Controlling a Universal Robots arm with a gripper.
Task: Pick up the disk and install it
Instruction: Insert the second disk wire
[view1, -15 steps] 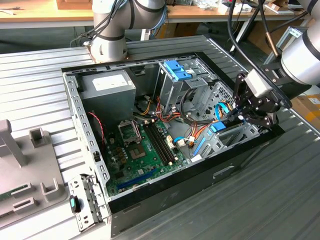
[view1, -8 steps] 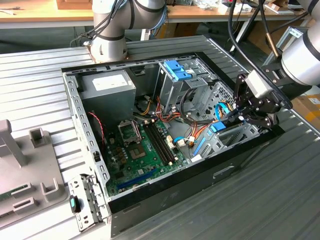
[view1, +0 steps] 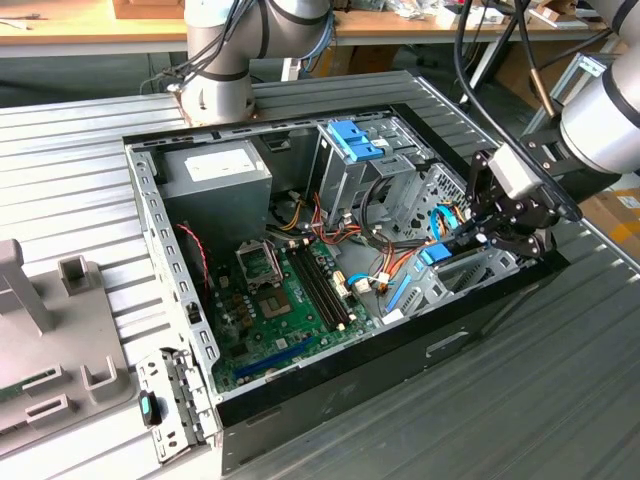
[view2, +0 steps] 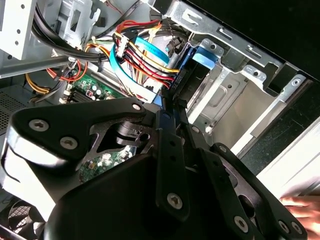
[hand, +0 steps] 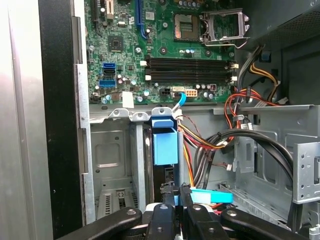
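The disk (hand: 165, 145) stands on edge in the drive bay at the front corner of the open computer case (view1: 150, 230), on the exterior view's right. Its light blue bracket (view2: 202, 55) faces the motherboard, and in the exterior view the disk (view1: 436, 256) shows as a small blue patch. My gripper (view1: 468, 240) reaches down into the bay from the exterior view's right. In both wrist views the gripper (hand: 175, 192) has its black fingers (view2: 172, 112) drawn close together on the disk's near end, with a sliver of blue between them.
A green motherboard (view1: 290, 300) covers the case floor. A grey power-supply box (view1: 215, 170) and a tall metal cage (view1: 355, 160) with a blue latch stand at the back. Cable bundles (hand: 200, 145) run beside the bay. A grey fixture (view1: 40, 330) sits left of the case. A hand (view2: 302, 205) shows by the case wall.
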